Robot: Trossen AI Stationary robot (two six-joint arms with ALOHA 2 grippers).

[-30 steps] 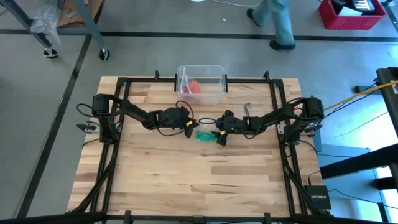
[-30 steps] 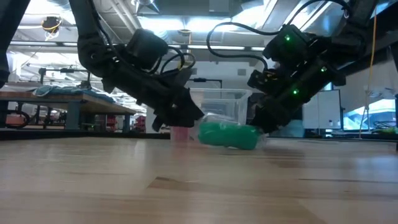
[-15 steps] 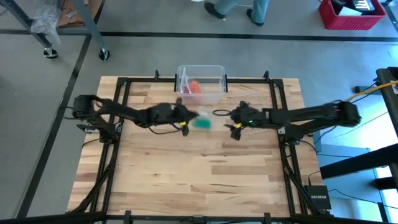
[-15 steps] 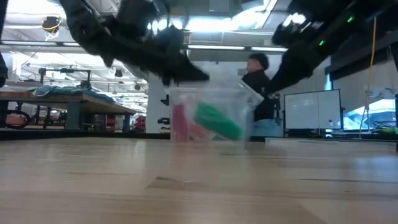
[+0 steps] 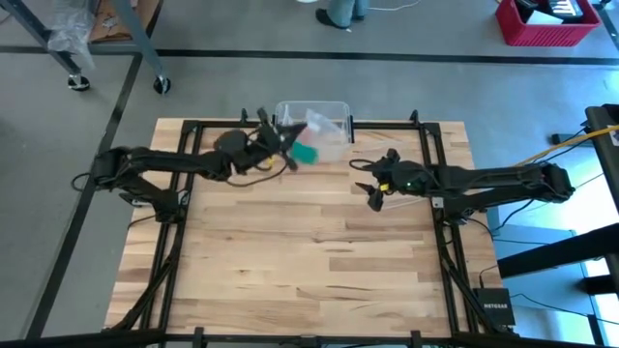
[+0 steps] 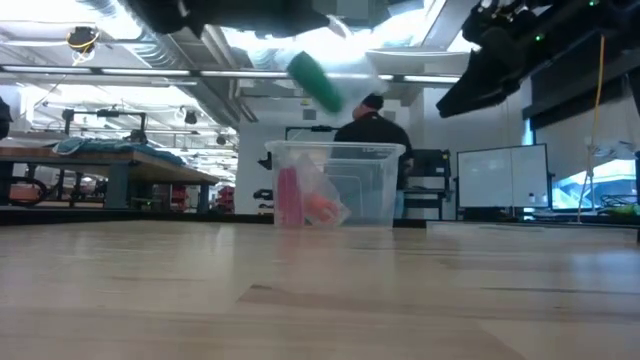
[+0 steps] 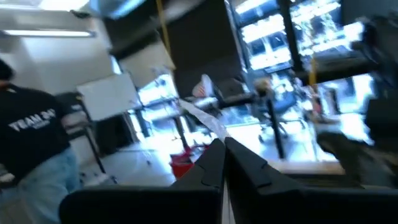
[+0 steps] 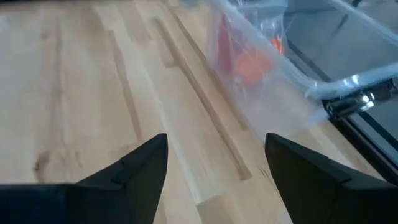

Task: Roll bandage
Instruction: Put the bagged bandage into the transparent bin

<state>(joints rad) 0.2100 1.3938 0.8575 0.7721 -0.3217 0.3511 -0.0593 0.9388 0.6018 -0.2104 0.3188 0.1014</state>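
At the table's far edge you see a clear plastic box holding a pink roll and an orange object. Above its rim, the left gripper, fingers closed, lifts the green cloth bandage in clear wrapper, tilted. The right gripper hovers open.

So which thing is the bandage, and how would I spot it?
Find the clear plastic box at the wooden table's far edge. Just above its near-left rim, the left tool holds a small green roll in the air inside a clear wrapper. It is the only green thing; the box's contents are red and orange.
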